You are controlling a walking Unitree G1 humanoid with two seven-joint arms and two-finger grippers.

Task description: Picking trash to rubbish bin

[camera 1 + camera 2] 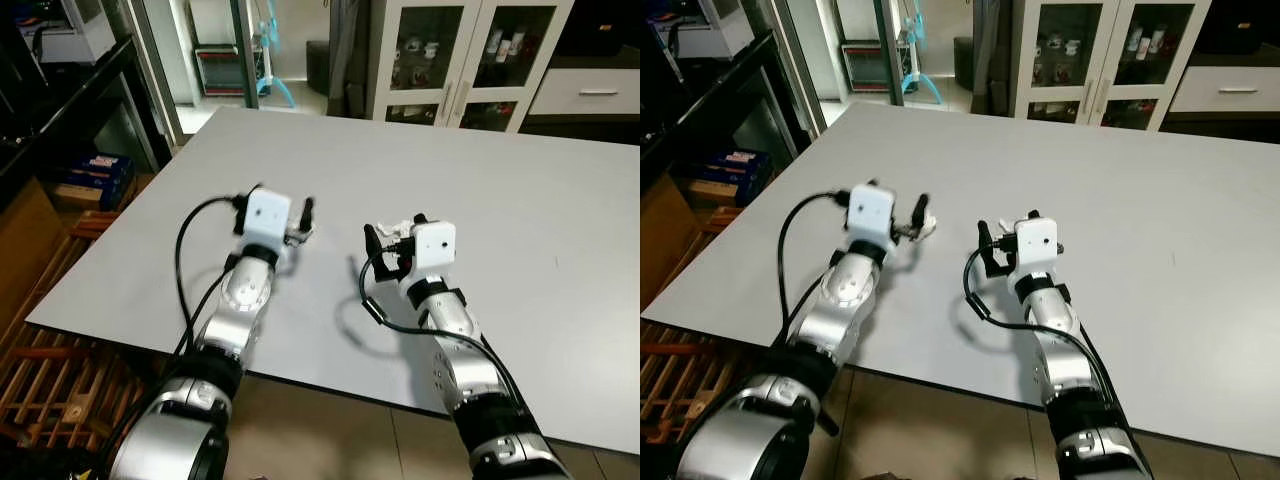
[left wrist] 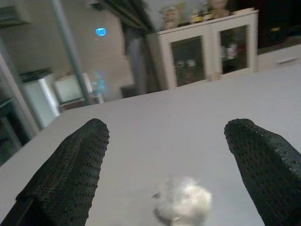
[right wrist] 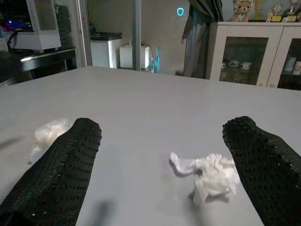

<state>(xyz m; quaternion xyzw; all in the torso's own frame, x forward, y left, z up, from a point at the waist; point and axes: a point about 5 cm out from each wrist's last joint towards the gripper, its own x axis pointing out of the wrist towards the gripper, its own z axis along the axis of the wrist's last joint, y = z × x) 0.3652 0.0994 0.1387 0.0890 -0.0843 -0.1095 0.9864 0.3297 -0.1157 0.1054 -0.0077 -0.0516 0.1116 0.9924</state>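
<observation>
Left gripper [image 2: 164, 165] jaws spread wide, both black fingers [image 2: 66, 174] low over the desk [image 1: 520, 200], nothing pinched. A small fluffy white trash wad [image 2: 184, 201] lies on the desk between the 2 fingers, nearer the wrist end, not touching either as far as can be seen. In the head views that wad [image 1: 299, 233] sits just at the left gripper's tip, partly hidden by the right-hand black finger.

Right gripper [image 3: 162, 155] jaws also spread, holding nothing. A crumpled white tissue [image 3: 209, 174] lies on the desk between its fingers [image 3: 263, 165], close to the right-hand finger; contact unclear. In the head view this tissue [image 1: 408, 227] peeks out just beyond the right gripper's camera block. The right wrist view also catches the other wad [image 3: 47, 136] beside its other finger, partly hidden behind it.

Both silver arms reach forward over the near desk edge, side by side, grippers near each other but apart. Black cables loop off each wrist.

Desk is large, grey. Beyond it a white glass-door cabinet [image 1: 460, 60] with small items inside. To the left a dark shelf unit [image 1: 70, 110] and wooden slats [image 1: 50, 380] on the floor.
</observation>
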